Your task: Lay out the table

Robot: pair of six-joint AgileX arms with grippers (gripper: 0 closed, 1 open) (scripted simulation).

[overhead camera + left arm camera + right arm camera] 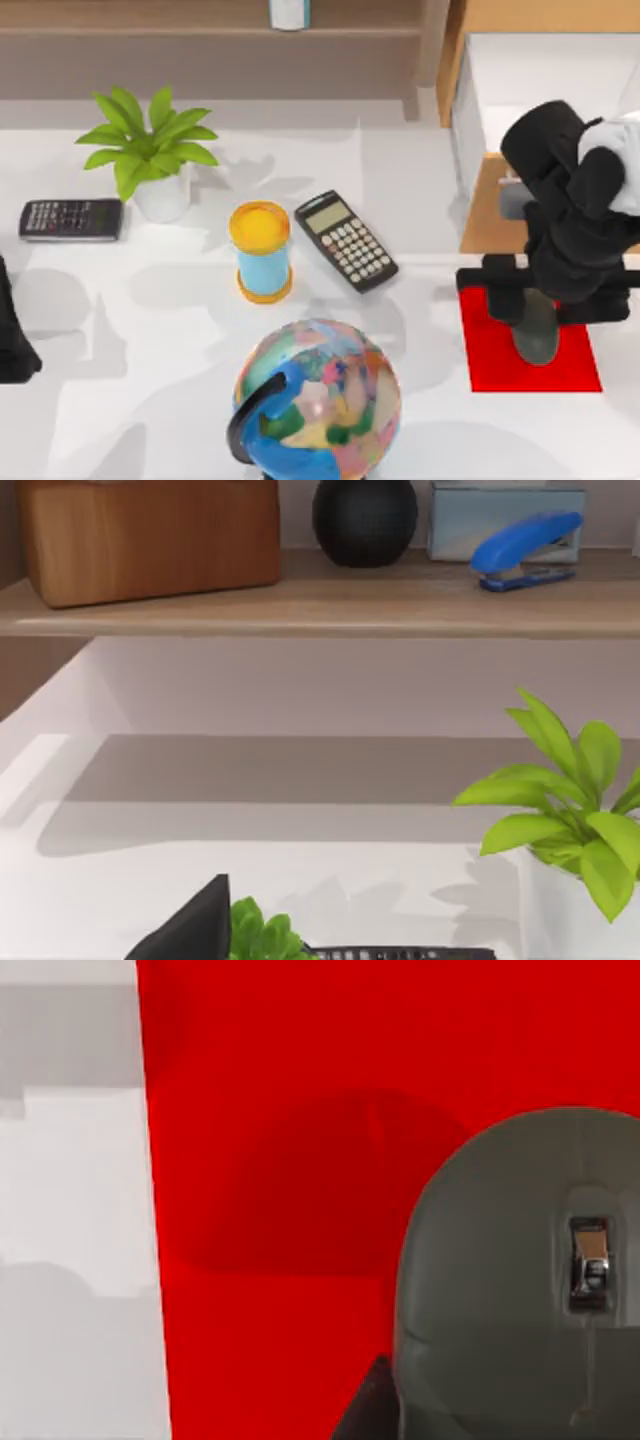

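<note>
Table [150, 330], white and wide, spans the top view and carries a potted plant [150, 150], a calculator, a remote control, a yellow-capped sand timer [261, 251] and a globe [318, 400], with a red mat [500, 360] at its right side. Right gripper [535, 320] hangs over the mat around a grey mouse [520, 1280]; cannot tell how its fingers stand. Left arm [15, 330] sits parked at the left edge; behind the table a wooden shelf [320, 605] holds a blue stapler [525, 545] and a light-wood cabinet [480, 20] stands back right.
</note>
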